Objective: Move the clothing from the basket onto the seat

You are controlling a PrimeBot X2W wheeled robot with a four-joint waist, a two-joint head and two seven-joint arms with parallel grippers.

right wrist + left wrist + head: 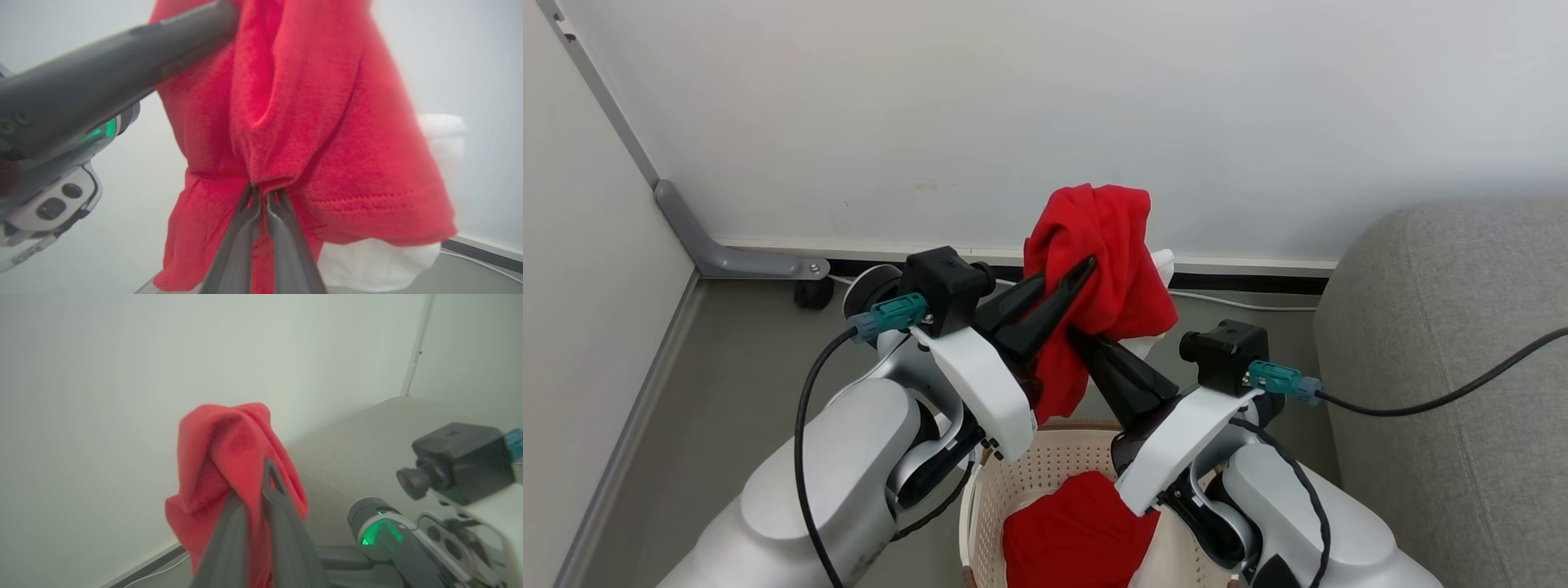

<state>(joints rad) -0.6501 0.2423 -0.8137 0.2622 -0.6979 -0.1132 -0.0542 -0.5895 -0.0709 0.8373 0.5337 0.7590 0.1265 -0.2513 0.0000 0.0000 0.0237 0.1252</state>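
Clamping bright red fabric garment [1107, 237] aloft — left end effector [1068, 269] and right end effector [261, 191]; oval cream perforated basket [1045, 467] at six o'clock.

Red clothing [1111, 245] aloft, more in basket [1033, 474]

**Silver arms, black fingers, teal plugs**

Both arms [849, 457] are rounded silver-grey shells with black joints. A white bracket [980, 384] on each wrist carries a boxy black camera [947, 282] with a short round lens, fed by a teal plug [894, 313] and a black cable [796, 457]. The fingers [1054, 302] are long, dark and tapered. A green light [376, 533] glows in the right wrist's grey ring.
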